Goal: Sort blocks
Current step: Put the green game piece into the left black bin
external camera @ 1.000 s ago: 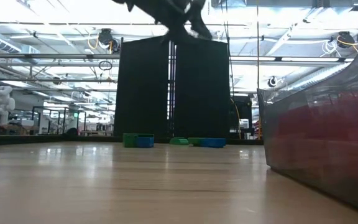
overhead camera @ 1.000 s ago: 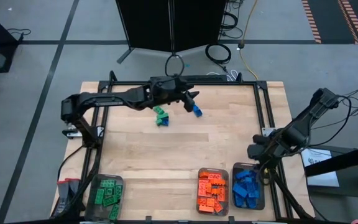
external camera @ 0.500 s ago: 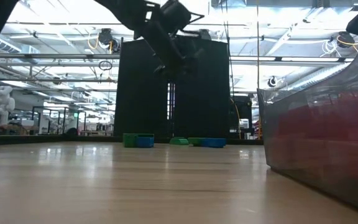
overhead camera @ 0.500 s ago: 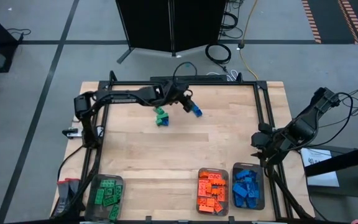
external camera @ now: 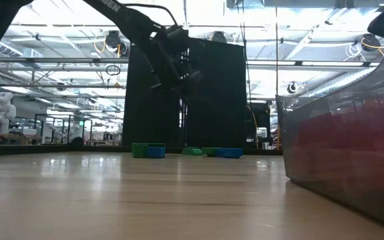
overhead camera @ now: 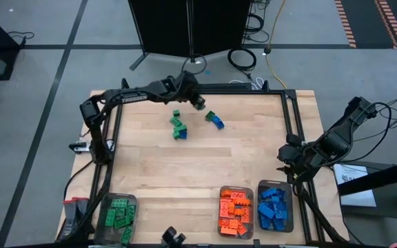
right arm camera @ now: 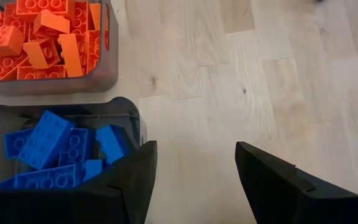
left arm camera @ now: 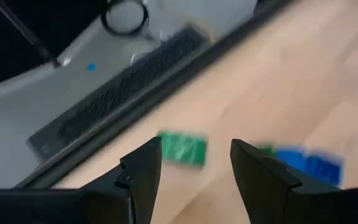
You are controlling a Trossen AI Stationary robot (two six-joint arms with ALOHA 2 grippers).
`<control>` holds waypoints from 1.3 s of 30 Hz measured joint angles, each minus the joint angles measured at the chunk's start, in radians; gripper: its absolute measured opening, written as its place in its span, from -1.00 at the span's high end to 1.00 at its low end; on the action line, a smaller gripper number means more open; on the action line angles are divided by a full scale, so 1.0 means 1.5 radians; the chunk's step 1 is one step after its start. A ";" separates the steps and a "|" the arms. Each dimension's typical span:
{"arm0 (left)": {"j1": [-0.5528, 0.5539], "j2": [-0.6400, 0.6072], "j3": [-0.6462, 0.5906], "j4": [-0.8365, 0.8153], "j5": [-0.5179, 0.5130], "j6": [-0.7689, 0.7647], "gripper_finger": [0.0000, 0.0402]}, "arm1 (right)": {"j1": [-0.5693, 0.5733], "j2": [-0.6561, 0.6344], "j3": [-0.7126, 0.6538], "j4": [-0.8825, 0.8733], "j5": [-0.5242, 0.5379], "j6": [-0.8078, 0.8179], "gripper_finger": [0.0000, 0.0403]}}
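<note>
High view: three trays near the table (overhead camera: 185, 172) front are seen filled by colour, green (overhead camera: 118, 212), orange (overhead camera: 236, 207), blue (overhead camera: 274, 207). A few green and blue blocks (overhead camera: 178, 128) are left unsorted at the back. The left gripper (overhead camera: 197, 101) is held over them.

Left wrist view: its jaws are parted, empty.

Right wrist view: the right gripper (right arm camera: 191, 171) is parted, empty, beside the blue tray.

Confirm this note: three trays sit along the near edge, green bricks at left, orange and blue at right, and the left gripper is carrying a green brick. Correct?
Not quite. The left gripper is open and holds nothing, as the left wrist view shows; a green brick lies on the table beyond its fingers. The green tray, orange tray and blue tray sit as stated.
</note>
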 joint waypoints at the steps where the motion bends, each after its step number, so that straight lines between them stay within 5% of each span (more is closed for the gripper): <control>1: 0.002 0.000 0.004 -0.032 0.001 0.009 0.03 | 0.000 0.000 0.000 0.000 0.000 -0.003 -0.05; 8: 0.018 0.016 0.011 -0.234 0.009 0.044 0.03 | 0.000 0.000 0.000 -0.005 0.022 -0.013 -0.05; 20: 0.010 0.089 0.011 -0.256 0.098 0.206 0.03 | 0.000 -0.003 0.000 -0.024 0.036 -0.022 -0.05; 39: 0.030 0.100 0.011 -0.309 0.000 0.253 0.03 | 0.000 -0.003 0.000 -0.028 0.036 -0.023 -0.05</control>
